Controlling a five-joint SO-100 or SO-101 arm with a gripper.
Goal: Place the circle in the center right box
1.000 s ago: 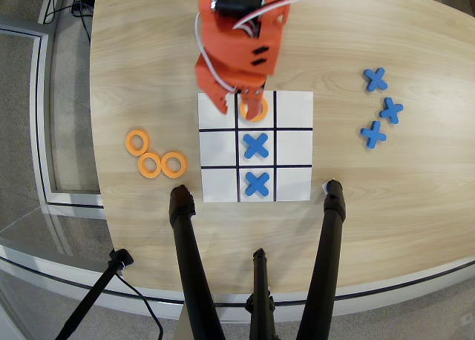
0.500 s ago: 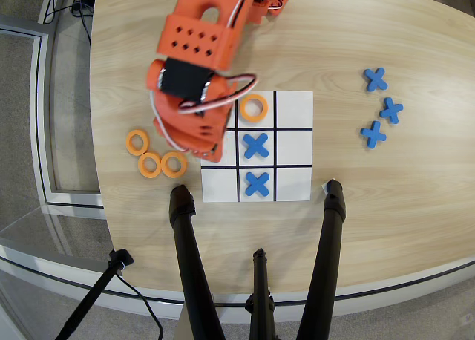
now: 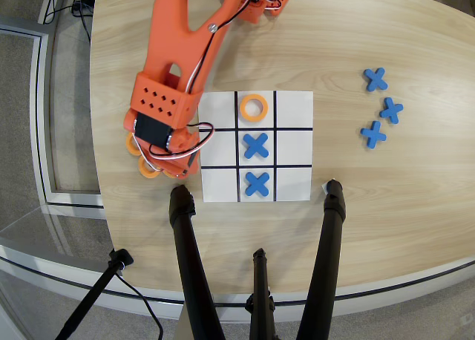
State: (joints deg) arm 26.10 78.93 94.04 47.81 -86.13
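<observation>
The white paper grid lies mid-table in the overhead view. One orange circle sits in its top middle cell. Blue crosses fill the centre cell and the bottom middle cell. The middle-row right end cell is blank. The middle-row left end cell is also blank, with arm wires over its edge. My gripper points down just left of the grid, its fingers hidden under the wrist. Parts of three more orange circles show beside and under it.
Three spare blue crosses lie on the wood to the right of the grid. Black tripod legs rise from the table's near edge below the grid. The orange arm crosses from the top.
</observation>
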